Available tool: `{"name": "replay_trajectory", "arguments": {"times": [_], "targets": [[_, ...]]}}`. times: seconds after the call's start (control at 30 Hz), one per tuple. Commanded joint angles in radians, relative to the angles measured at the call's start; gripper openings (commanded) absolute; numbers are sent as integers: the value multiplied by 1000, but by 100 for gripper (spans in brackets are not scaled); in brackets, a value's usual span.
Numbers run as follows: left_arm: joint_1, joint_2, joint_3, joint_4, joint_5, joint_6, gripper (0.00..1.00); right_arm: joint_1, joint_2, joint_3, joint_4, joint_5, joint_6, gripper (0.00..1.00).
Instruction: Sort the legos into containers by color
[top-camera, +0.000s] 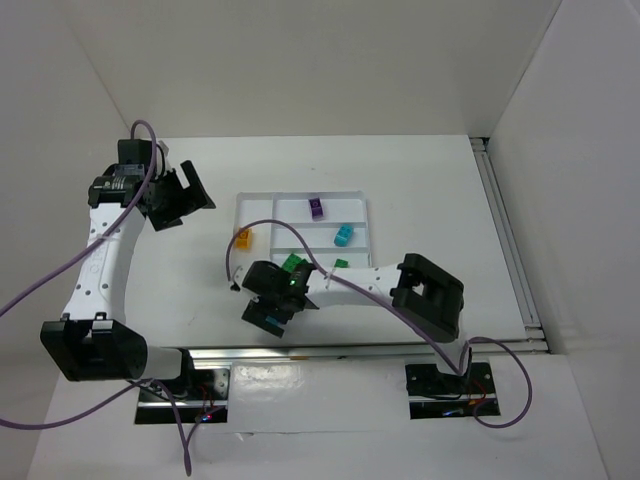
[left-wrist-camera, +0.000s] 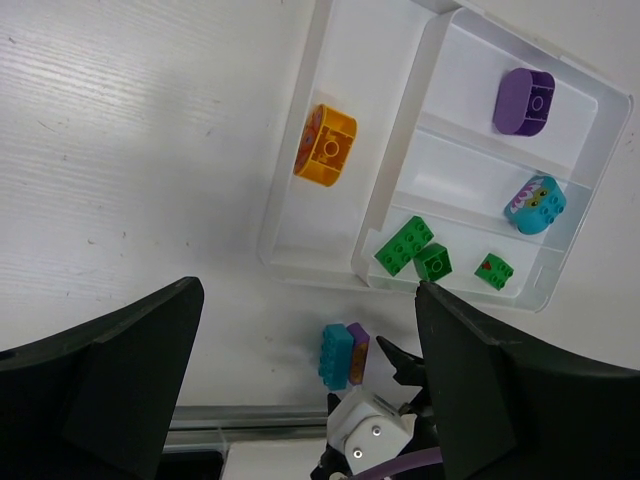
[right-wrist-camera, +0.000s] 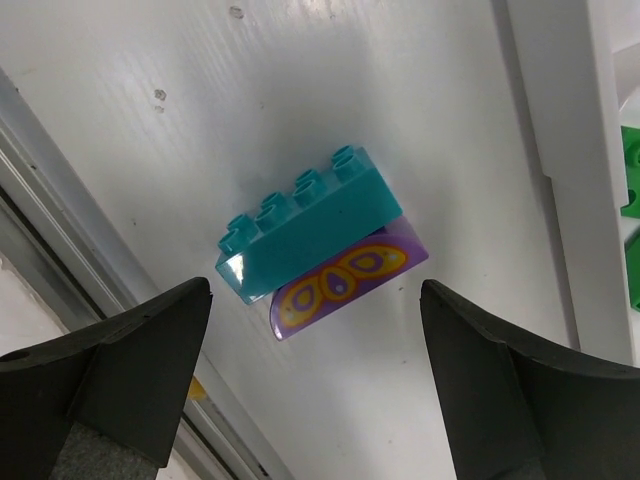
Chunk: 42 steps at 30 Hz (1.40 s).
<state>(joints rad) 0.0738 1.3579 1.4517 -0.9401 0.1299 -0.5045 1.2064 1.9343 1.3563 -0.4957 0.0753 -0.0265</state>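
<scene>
A cyan brick (right-wrist-camera: 310, 225) is stuck to a purple brick with a butterfly print (right-wrist-camera: 350, 280). The pair lies on the table in front of the white tray (top-camera: 300, 194). My right gripper (right-wrist-camera: 320, 390) hovers over this stack (top-camera: 271, 322), open, one finger on each side and touching nothing. Inside the tray (left-wrist-camera: 285, 160) are an orange brick (left-wrist-camera: 325, 145) in the tall narrow section, a purple one (left-wrist-camera: 523, 101), a cyan one (left-wrist-camera: 535, 204) and three green ones (left-wrist-camera: 404, 245). My left gripper (top-camera: 190, 200) hangs open and empty, high to the left of the tray.
The metal rail (right-wrist-camera: 60, 200) at the table's near edge runs close to the stack. The tray's near wall (right-wrist-camera: 560, 150) is just to the stack's other side. White walls enclose the table at the back and right.
</scene>
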Motion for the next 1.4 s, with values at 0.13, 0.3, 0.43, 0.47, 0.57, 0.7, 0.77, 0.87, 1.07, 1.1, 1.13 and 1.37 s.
{"name": "replay_trajectory", "arguments": {"times": [0.13, 0.3, 0.43, 0.47, 0.57, 0.7, 0.77, 0.87, 1.07, 1.1, 1.13, 1.37], "targets": [[6, -9, 3, 27, 19, 23, 98, -62, 55, 102, 10, -74, 51, 95], [6, -9, -8, 27, 28, 23, 97, -96, 75, 199, -74, -123, 206, 97], [6, -9, -17, 27, 28, 23, 97, -96, 106, 242, -129, -123, 273, 97], [6, -9, -17, 37, 28, 23, 97, -96, 106, 242, -129, -123, 287, 97], [6, -9, -17, 37, 28, 23, 97, -87, 83, 242, -129, -140, 312, 97], [6, -9, -17, 37, 28, 23, 97, -77, 57, 207, -129, -57, 303, 95], [6, -9, -17, 37, 28, 23, 97, -77, 57, 207, -139, -48, 289, 88], [6, -9, -17, 37, 37, 23, 97, -77, 57, 207, -162, -26, 280, 87], [6, -19, -17, 37, 37, 23, 97, -58, 91, 242, -265, 160, 329, 89], [6, -19, -17, 37, 37, 23, 97, -57, 91, 221, -277, 184, 329, 89], [6, -19, -17, 37, 46, 23, 97, -57, 91, 211, -287, 211, 329, 89], [6, -9, -8, 37, 56, 23, 97, -57, 0, 89, -317, 259, 339, 87]]}}
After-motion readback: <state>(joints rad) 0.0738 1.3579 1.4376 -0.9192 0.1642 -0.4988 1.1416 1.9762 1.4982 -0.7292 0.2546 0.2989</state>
